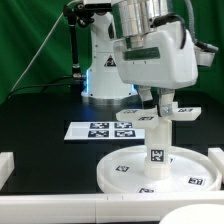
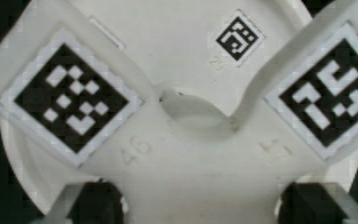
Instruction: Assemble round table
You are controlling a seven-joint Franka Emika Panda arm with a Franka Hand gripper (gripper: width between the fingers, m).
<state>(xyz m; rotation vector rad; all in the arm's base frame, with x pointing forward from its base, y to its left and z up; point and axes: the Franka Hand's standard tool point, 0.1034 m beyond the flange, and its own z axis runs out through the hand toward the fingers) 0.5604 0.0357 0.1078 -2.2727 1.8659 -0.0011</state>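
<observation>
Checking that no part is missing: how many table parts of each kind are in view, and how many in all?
Round disc: 1
Leg: 1
Cross-shaped foot: 1
Total: 3

White arm's end effector gripping cross-shaped foot piece atop upright leg, round disc beneath

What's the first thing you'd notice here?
The big white robot arm fills the upper middle of the exterior view, reaching straight down. Under it, a short thick white leg stands upright on a large white plastic round disc with black-and-white tags. Behind lies the flat marker board.
</observation>
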